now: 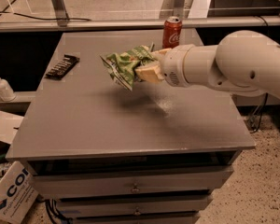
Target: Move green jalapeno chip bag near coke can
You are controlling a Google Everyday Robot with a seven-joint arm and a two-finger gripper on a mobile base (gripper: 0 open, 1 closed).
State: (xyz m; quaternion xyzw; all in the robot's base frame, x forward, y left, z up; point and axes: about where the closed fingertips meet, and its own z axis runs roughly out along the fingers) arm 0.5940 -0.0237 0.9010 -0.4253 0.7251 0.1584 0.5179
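Note:
The green jalapeno chip bag [126, 65] is a crinkled light-green bag held in the air above the middle of the grey table [88, 120]. My gripper [146, 70] is shut on the bag's right end, reaching in from the right on a white arm. The coke can [171, 32] stands upright at the table's far edge, right of the bag and just behind my wrist. The bag casts a shadow on the tabletop below it.
A small black ridged object [62, 66] lies at the table's left side. A white pump bottle [1, 86] stands on a lower ledge at far left. Cardboard boxes [9, 192] sit on the floor at left. Drawers [135, 185] are under the tabletop.

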